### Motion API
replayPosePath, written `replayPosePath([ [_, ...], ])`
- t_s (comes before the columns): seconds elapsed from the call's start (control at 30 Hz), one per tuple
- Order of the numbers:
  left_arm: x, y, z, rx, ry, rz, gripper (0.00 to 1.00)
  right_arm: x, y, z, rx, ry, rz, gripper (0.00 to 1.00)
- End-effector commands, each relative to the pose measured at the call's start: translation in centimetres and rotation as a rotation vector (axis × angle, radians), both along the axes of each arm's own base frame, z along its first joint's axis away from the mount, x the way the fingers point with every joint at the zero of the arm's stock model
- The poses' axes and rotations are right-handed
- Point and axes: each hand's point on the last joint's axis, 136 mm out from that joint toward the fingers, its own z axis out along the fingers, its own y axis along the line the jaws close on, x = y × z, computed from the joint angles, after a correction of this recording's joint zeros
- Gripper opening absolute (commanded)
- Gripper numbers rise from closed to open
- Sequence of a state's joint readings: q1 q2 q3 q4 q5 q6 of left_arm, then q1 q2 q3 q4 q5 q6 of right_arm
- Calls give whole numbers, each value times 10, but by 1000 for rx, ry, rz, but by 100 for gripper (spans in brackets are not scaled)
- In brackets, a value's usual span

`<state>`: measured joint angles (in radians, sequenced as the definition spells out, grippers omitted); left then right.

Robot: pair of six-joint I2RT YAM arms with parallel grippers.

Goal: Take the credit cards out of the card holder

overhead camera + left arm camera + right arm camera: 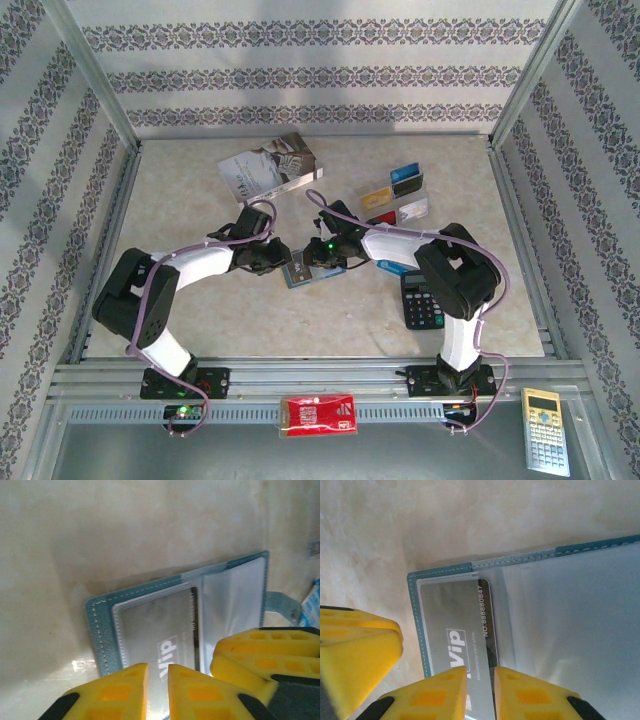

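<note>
Card holder (297,275) lies open on the table centre, between the two wrists, with a teal stitched border and clear pockets. One silver card (455,625) sits in the pocket, printed "ViP" in a box and "NO.888880847"; the smaller line under the logo is unreadable. Left gripper (157,669) has its jaws narrow, with the pocket and the "Vip" print running into the gap; can't tell if it's clamped. Right gripper (480,671) is the same: narrow gap over the card's dark edge, contact unclear. Five loose cards (395,197) are at back right: orange, blue, black, red, pale. Two calculators: black calculator (422,298) by the right arm, yellow calculator (545,432) on the front ledge. One book (268,165) and one red packet (318,412), text too small.
</note>
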<state>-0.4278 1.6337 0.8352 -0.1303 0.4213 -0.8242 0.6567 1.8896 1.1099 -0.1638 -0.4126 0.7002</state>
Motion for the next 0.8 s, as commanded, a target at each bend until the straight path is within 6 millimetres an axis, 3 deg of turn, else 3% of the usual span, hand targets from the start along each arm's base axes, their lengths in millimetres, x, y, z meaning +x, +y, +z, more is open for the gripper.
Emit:
replayPosePath([
  [0.0,2,-4,-3,-21,21,-10,15,8,6,2,18,-16,11,20],
  [0.43,-8,3,-30,21,83,-5,9,11,-5,-16,-22,7,-41,19],
  [0.77,-12,6,-38,42,106,-10,8,6,5,-10,85,29,-19,14],
])
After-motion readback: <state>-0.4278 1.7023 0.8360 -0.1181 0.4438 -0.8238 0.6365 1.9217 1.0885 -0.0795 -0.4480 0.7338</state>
